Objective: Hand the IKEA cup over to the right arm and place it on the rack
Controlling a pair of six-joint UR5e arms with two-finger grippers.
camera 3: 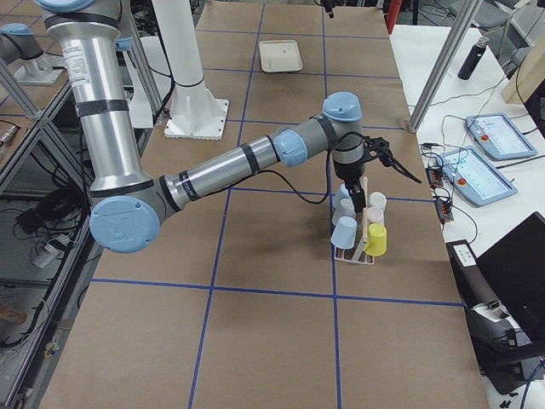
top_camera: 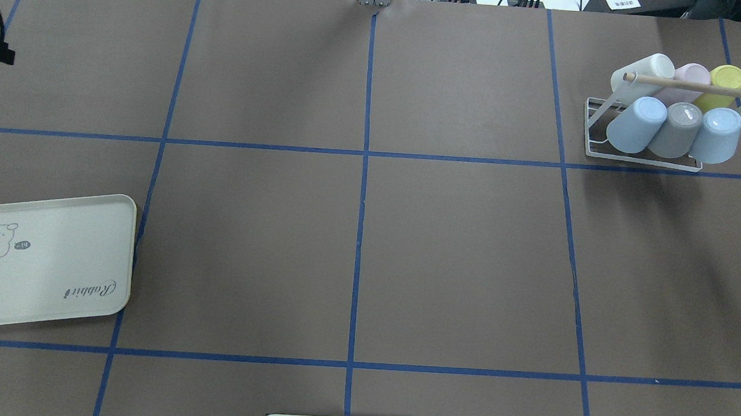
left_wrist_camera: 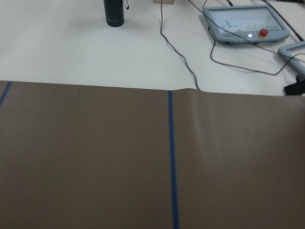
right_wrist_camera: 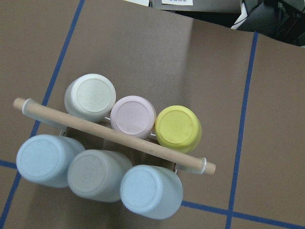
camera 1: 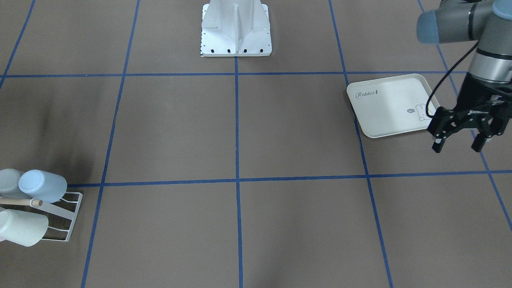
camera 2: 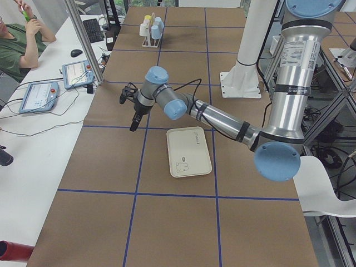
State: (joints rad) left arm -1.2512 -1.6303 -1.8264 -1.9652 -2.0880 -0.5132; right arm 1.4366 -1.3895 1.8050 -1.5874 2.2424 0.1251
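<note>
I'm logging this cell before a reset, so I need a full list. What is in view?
cups: six; two light blue, one grey, white, pink, yellow; all bases up on the rack
rack: one, white wire with a wooden dowel, far right part of the table
tray: one, cream, rabbit print, nothing on it, robot's left
pedestal: one, white, robot's edge of the table
teach pendants: two, grey, side table near the rack
bottle: one, black, side table
person: one, seated at the side table
left gripper: open, empty, above the table beside the tray
right gripper: over the rack, open
</note>
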